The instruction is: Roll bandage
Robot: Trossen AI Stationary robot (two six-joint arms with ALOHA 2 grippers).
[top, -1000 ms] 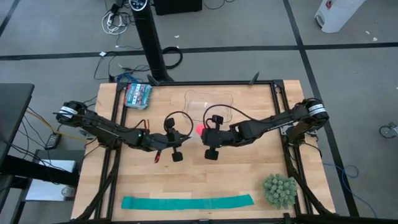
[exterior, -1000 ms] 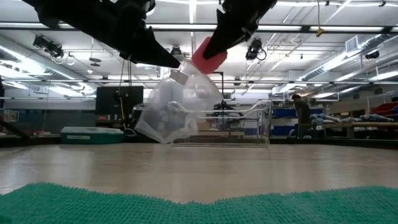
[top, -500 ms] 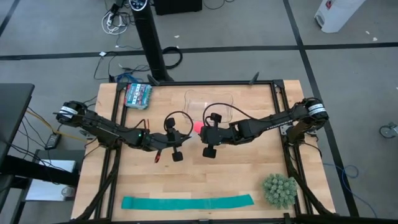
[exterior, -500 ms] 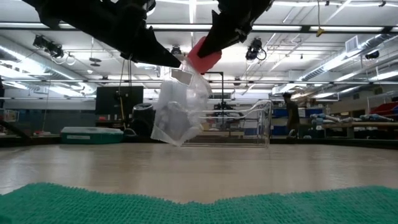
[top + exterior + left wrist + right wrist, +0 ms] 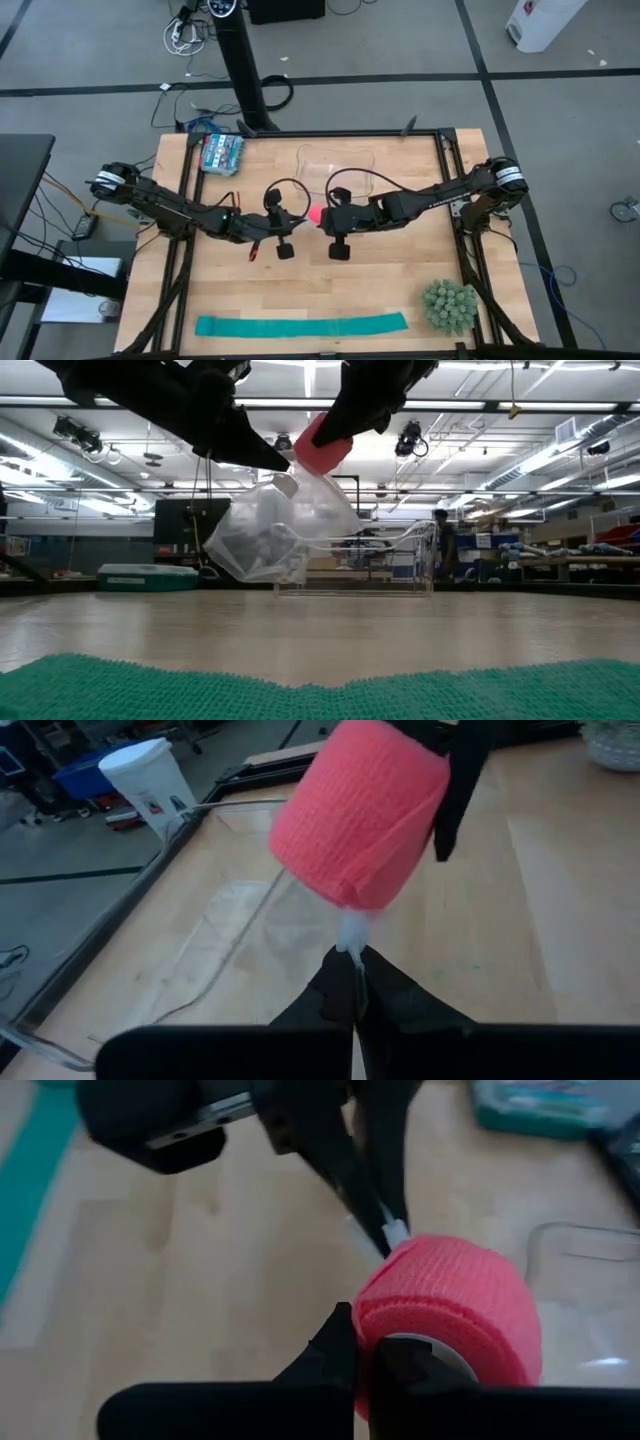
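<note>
Here the right gripper (image 5: 335, 435) clamps the rolled bandage (image 5: 322, 443) above the table (image 5: 400, 270), while the left gripper (image 5: 350, 982) apparently pinches a clear plastic bag (image 5: 270, 540).

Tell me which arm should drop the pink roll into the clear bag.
Right. The right gripper is shut on the bandage, held just above the clear bag; the left gripper is busy pinching the bag's top edge.

We see a light wooden table (image 5: 400, 270) bearing a teal-green fabric strip (image 5: 300, 325), a spiky green ball (image 5: 448, 305), a clear plastic tray (image 5: 335, 165) and what may be a teal packet (image 5: 221, 152).
</note>
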